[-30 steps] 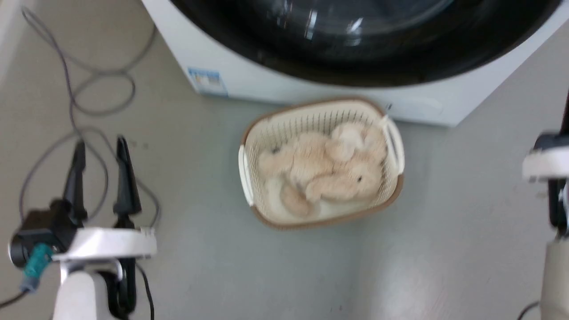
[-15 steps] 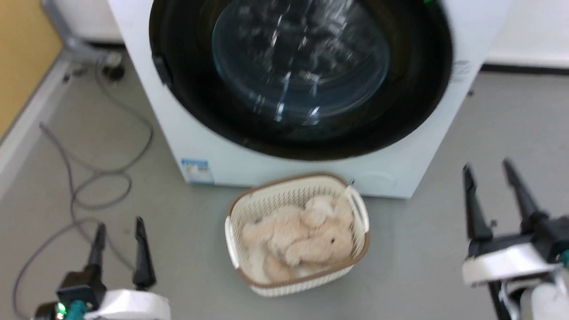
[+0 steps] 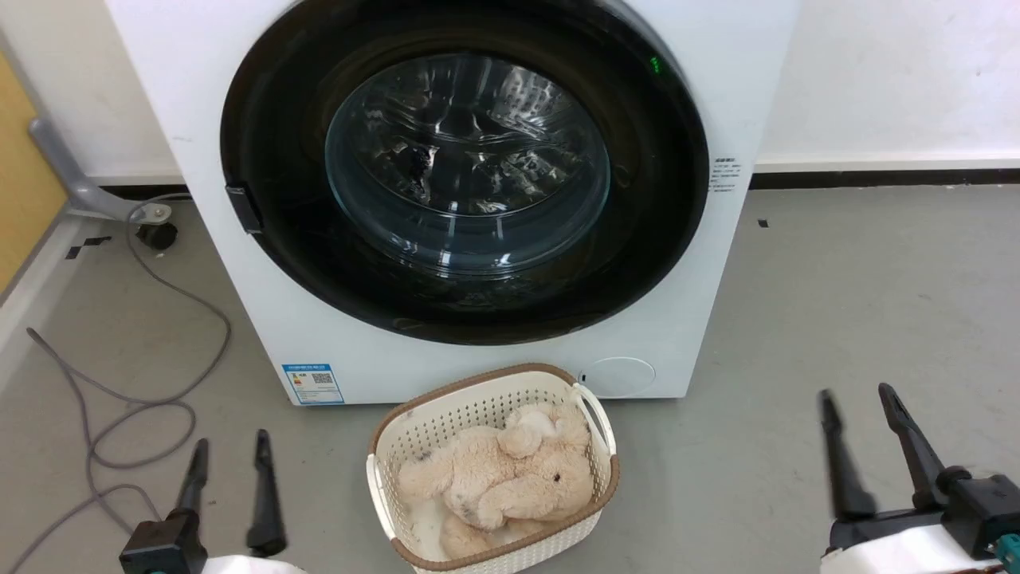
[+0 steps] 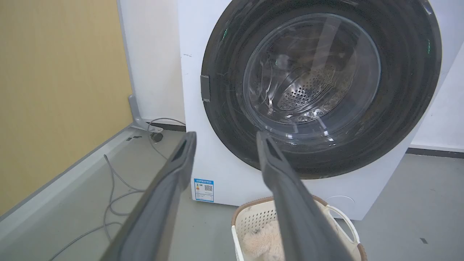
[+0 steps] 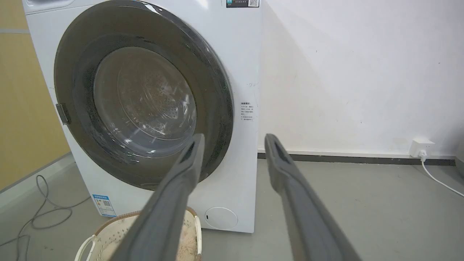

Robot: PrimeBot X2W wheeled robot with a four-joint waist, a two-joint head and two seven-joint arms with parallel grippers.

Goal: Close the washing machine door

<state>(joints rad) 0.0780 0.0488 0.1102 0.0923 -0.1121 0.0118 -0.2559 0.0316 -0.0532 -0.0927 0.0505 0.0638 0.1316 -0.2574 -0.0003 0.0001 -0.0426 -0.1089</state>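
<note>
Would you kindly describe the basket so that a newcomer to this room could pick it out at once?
Start at the white washing machine with the big round black door. On the grey floor directly in front of it sits a cream perforated basket with a brown rim. Unlike the loose grey cable nearby, it holds a beige plush toy.

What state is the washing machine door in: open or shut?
Shut: the washing machine door sits flush against the washing machine front, no gap showing.

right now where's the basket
In the head view the basket sits on the floor at bottom centre, just in front of the washing machine, below its door, between the left gripper and right gripper.
</note>
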